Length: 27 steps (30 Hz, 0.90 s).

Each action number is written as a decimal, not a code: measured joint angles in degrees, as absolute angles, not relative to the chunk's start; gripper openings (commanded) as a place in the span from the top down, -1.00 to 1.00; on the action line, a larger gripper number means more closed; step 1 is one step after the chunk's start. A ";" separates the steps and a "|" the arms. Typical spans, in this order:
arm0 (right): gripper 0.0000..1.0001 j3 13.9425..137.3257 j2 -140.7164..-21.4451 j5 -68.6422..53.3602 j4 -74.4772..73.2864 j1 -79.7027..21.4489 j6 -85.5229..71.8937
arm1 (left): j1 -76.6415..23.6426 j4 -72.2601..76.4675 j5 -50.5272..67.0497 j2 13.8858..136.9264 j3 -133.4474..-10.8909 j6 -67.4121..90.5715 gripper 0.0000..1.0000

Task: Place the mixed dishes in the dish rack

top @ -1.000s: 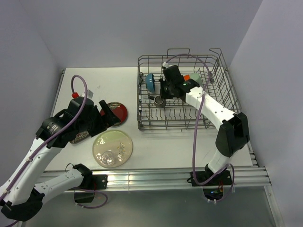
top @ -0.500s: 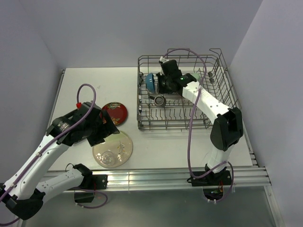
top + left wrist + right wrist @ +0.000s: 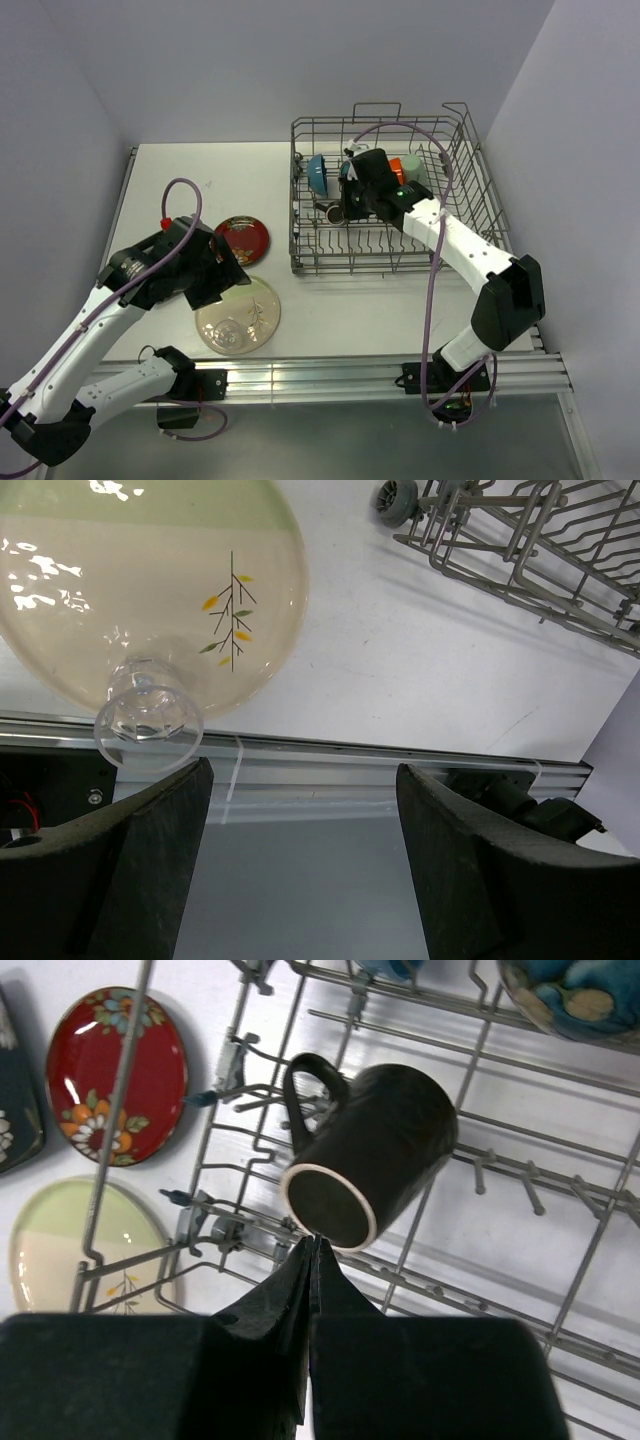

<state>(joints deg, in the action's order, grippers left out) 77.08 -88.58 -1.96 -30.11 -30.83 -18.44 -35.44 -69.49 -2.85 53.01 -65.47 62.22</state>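
Surface: white table [image 3: 200, 180] between pale grey walls, metal rail along the near edge.
Dish rack [image 3: 470, 190]: grey wire basket on the right half of the table, looped handles at the far side; one corner with a small wheel also in the left wrist view [image 3: 540, 540].
Small brown mug [image 3: 375, 1155]: lies on its side on the rack's wires near the left end, closed base turned toward the wrist camera, handle up and to the left.
Blue-inside bowl [image 3: 318, 174]: stands on edge inside the rack, far left.
Orange bowl [image 3: 396, 165] and pale green cup [image 3: 412, 165]: inside the rack, just behind the right arm.
Right gripper [image 3: 312, 1260]: fingers pressed together, nothing between them, tip just at the mug's base.
Cream round plate [image 3: 250, 315]: flat on the table, near left of the rack.
Clear glass [image 3: 148, 720]: upright on the plate's near edge.
Red saucer [image 3: 243, 238]: flat on the table, just beyond the plate.
Black square plate [image 3: 15, 1110]: only a sliver visible, left of the saucer.
Left gripper [image 3: 300, 810]: fingers spread wide, empty, over the plate, glass just beyond the left finger.
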 measured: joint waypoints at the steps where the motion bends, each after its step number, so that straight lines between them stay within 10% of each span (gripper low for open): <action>1: 1.00 77.03 -88.31 -2.00 -29.91 -31.03 -18.41 | -35.44 -69.45 -2.81 52.97 -65.34 62.22 -0.58; 27: 1.00 86.74 -101.41 1.23 -29.17 -29.34 -18.52 | -35.44 -70.83 -2.37 50.00 -63.94 62.48 -0.55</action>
<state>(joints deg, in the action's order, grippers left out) 86.74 -101.41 1.23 -29.17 -29.34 -18.52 -35.44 -70.83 -2.37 50.00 -63.94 62.48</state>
